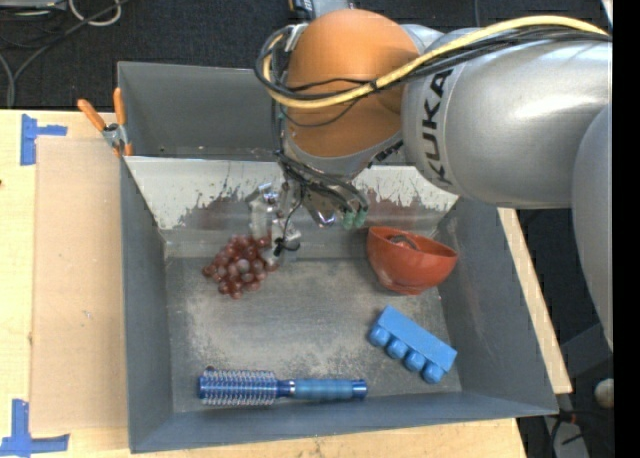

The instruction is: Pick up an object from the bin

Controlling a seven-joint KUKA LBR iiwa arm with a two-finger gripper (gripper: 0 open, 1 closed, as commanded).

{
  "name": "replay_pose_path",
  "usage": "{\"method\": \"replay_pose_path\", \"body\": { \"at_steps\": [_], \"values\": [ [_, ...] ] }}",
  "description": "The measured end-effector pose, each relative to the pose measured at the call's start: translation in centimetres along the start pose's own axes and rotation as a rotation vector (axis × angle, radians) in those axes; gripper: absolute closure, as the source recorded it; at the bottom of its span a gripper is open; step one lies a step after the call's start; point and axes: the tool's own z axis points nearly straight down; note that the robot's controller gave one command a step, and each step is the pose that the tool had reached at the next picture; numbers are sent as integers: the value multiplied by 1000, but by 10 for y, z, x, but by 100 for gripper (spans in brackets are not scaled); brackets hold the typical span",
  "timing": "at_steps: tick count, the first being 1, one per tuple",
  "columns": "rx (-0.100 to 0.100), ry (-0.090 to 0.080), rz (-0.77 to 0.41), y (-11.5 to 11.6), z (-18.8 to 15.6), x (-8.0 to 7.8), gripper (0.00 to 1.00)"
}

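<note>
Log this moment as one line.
gripper: at right edge of dark red grape bunch, bin's back left | grasp: cannot tell | elsewhere: orange bowl, blue block, blue hairbrush along front wall

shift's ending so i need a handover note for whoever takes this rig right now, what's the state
Gripper: low over the bin's back left, at the upper right edge of the dark red grape bunch; whether it grips cannot be told.
Things: the grape bunch lies on the floor; the orange bowl is at back right, the blue toy brick at front right, and the blue hairbrush along the front wall.
Done: the arm is down in the bin; nothing is lifted.
Left: grasp and lift one thing, probably the grapes, as they are nearest.
</note>
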Motion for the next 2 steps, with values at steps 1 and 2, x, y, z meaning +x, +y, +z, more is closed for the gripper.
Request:
{"method": "replay_pose_path", "body": {
  "at_steps": [1, 2],
  "values": [
    [-3, 5, 307, 12, -30, 26, 100],
    [-3, -5, 280, 10, -28, 27, 100]
  ]
}}
